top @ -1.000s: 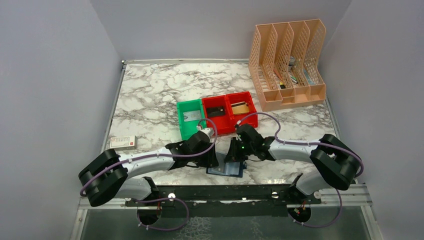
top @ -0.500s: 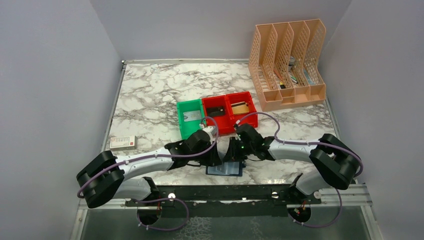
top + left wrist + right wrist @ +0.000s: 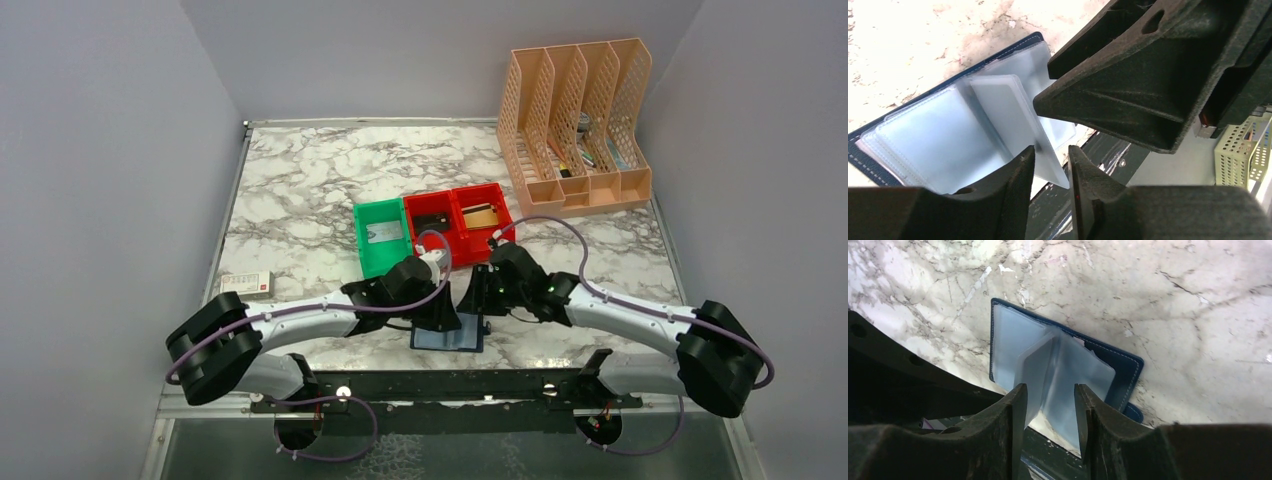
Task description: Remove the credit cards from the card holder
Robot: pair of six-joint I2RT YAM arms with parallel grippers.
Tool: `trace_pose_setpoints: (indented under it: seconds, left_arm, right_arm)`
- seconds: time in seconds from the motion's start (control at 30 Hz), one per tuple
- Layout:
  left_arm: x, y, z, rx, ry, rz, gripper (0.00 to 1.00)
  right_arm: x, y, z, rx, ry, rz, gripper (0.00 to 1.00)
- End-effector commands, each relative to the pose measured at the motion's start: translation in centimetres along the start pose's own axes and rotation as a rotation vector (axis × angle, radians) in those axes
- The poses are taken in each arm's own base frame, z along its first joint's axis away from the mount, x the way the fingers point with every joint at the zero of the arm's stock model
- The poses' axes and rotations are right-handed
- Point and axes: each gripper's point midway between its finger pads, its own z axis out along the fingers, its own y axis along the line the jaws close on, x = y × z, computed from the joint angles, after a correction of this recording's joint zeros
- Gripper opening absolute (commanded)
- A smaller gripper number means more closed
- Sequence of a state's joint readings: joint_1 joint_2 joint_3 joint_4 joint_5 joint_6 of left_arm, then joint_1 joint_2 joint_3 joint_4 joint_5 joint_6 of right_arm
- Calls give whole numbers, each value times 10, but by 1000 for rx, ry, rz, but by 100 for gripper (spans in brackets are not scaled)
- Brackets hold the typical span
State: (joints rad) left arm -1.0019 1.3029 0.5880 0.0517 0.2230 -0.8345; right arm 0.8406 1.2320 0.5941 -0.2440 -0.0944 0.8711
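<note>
The card holder (image 3: 449,338) lies open on the marble at the table's near edge, navy cover (image 3: 1124,371) down and pale clear sleeves (image 3: 923,135) up. One sleeve leaf (image 3: 1040,365) stands up from the middle. My left gripper (image 3: 446,318) (image 3: 1050,159) is low over the holder's left half, jaws a little apart, with the leaf's corner between them and a gap beside it. My right gripper (image 3: 478,297) (image 3: 1050,405) faces it from the right, open, with the leaf just past its fingertips. No credit cards can be made out in the sleeves.
Behind the grippers stand a green bin (image 3: 363,240) and two red bins (image 3: 452,213), each with a flat item inside. A peach file rack (image 3: 575,130) is at the back right and a small white box (image 3: 246,284) at the left. The black base rail (image 3: 450,385) runs just below the holder.
My right gripper has opened and its arm has swung out to the right. The left gripper slid a little right over the holder, narrowed, then widened slightly.
</note>
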Motion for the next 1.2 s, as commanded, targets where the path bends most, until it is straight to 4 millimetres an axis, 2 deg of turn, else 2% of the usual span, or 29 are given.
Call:
trace_pose_setpoints:
  seconds: [0.0, 0.1, 0.23, 0.4, 0.57, 0.77, 0.93, 1.17]
  left_arm:
    - [-3, -25, 6, 77, 16, 51, 36]
    - [2, -32, 12, 86, 39, 80, 36]
    - [4, -12, 18, -15, 47, 69, 31]
    - [-4, -12, 15, -39, 19, 77, 26]
    - [-4, 13, 6, -171, 4, 82, 30]
    - [9, 34, 3, -226, 15, 63, 35]
    - [12, 43, 2, -258, 9, 53, 35]
    - [4, 51, -8, -314, -34, 62, 36]
  right_arm:
    - [-2, -21, -12, 102, -41, 58, 41]
    - [-6, -31, -19, 142, -85, 74, 42]
    - [-8, -29, -24, 129, -101, 76, 42]
    - [-3, -27, -25, 112, -81, 72, 42]
    - [5, -8, -24, -5, -37, 50, 41]
    - [29, 5, -17, -104, 96, 44, 36]
    - [39, -7, -7, -56, 136, 74, 33]
    - [47, -22, -1, 6, 153, 92, 33]
